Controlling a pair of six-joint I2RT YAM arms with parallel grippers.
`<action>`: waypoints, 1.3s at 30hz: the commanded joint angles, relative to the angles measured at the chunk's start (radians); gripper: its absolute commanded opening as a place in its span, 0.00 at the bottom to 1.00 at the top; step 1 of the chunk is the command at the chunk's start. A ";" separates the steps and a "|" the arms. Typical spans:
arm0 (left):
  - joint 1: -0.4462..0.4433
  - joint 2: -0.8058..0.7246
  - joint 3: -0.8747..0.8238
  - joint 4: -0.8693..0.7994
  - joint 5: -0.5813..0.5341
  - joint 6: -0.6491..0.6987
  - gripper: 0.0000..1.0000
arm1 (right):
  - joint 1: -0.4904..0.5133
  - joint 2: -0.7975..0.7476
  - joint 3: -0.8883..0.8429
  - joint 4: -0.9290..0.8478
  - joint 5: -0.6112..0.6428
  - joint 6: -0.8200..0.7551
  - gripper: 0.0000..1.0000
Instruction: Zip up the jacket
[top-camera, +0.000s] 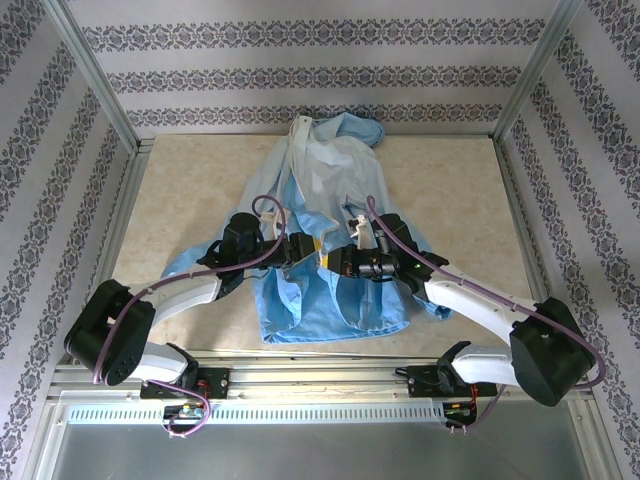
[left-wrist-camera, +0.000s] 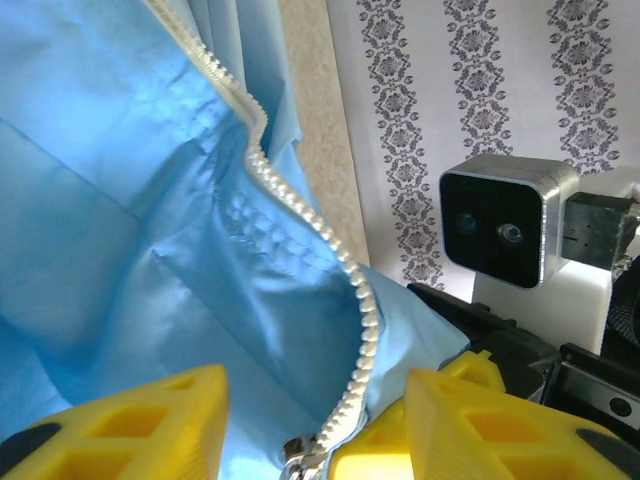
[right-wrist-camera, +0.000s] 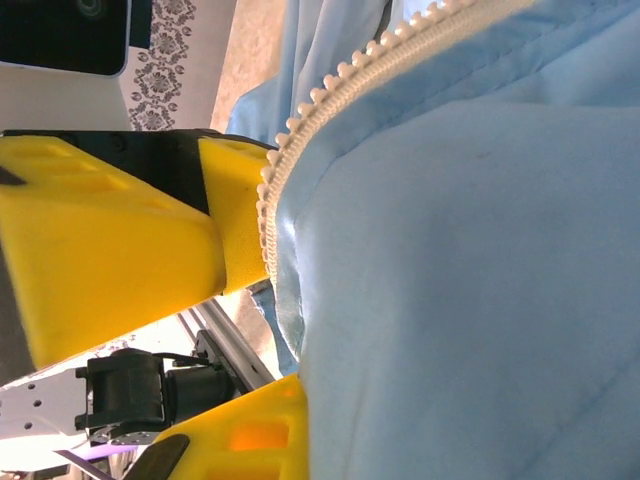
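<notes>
One beige marbled desk carries it all, and spread across its middle is the large light-blue hooded jacket of thin crinkly fabric. The hood points at the far edge, the hem lies close to the near edge, and a sleeve trails out on each side.

Over it come the two white-and-black arms, the left arm and the right arm. They reach in from the near corners and meet above the jacket's front, a little nearer the hem than the hood.

Left claw: its jaws stand partly apart. In its wrist view the yellow fingers sit on either side of the pale white zipper strip. I cannot tell whether they touch it.

Right claw, just beside the left one: pinched tight on the jacket by the toothed edge. One yellow finger peeks out low in its wrist view, and blue fabric drapes over the rest.

The strip snakes down the open front, wavy rather than straight. At its lower end, between the left claw's fingers, sits a small metal zipper slider.
</notes>
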 joint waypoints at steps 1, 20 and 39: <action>0.020 -0.014 0.043 -0.050 0.088 0.039 0.53 | -0.007 -0.016 -0.008 0.021 -0.038 -0.063 0.00; 0.033 0.088 0.139 -0.052 0.195 0.040 0.22 | -0.009 -0.020 0.034 -0.065 -0.072 -0.184 0.00; 0.033 0.079 0.128 -0.029 0.163 0.043 0.00 | -0.040 -0.091 0.059 -0.154 -0.067 -0.224 0.50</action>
